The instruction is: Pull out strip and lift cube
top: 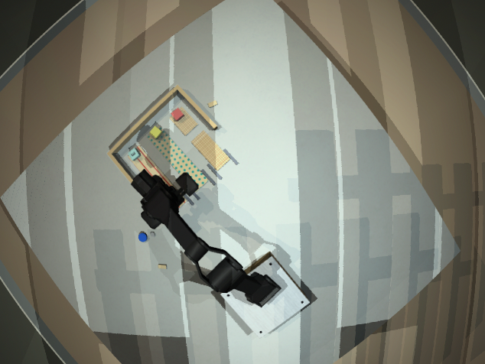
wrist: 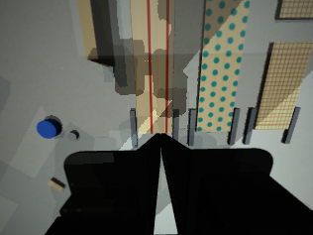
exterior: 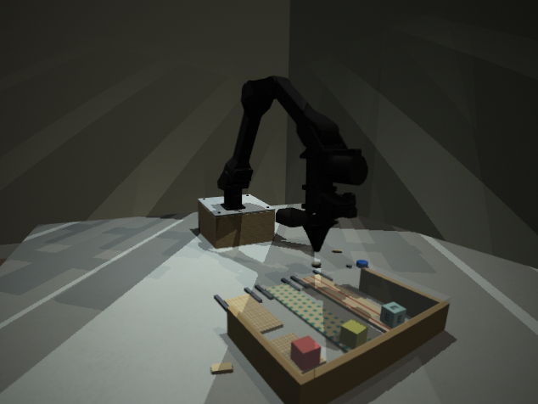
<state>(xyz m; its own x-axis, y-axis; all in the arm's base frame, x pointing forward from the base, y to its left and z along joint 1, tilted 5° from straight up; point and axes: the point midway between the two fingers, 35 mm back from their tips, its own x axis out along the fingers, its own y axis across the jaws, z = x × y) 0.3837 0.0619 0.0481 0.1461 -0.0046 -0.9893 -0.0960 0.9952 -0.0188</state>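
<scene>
1. On the table (exterior: pixel 130 277), an open-fronted wooden tray (exterior: pixel 382 343) holds three lanes of strips, each with a cube at the tray's closed end.
2. Red-lined strip (wrist: pixel 157 63): tan with two red lines, in one piece, running the full lane. Its near end lies between two dark guide bars (wrist: pixel 133 120).
3. Labelled cube (exterior: pixel 393 313): pale teal with a dark mark on its face, resting on the far end of the red-lined strip, close to the tray's back wall.
4. Dotted strip (wrist: pixel 221 63): tan with teal dots, in the middle lane, carrying a yellow cube (exterior: pixel 353 333).
5. Gridded strip: split in two separate pieces, the longer piece (top: pixel 210 150) toward the open front, the shorter piece (top: pixel 184 124) under a red cube (exterior: pixel 305 351).
6. Gripper (exterior: pixel 316 248): black, pointing straight down, fingers clenched together to a single point and grasping nothing. It hovers just above the near end of the red-lined strip, not touching it.
7. Loose items outside the tray: a blue disc (wrist: pixel 49 128) with a small grey peg (wrist: pixel 73 134) just beside it, and a small tan block (exterior: pixel 221 367) near the red cube's corner.
8. Arm base: a metal plate (exterior: pixel 260 204) on a wooden block.
</scene>
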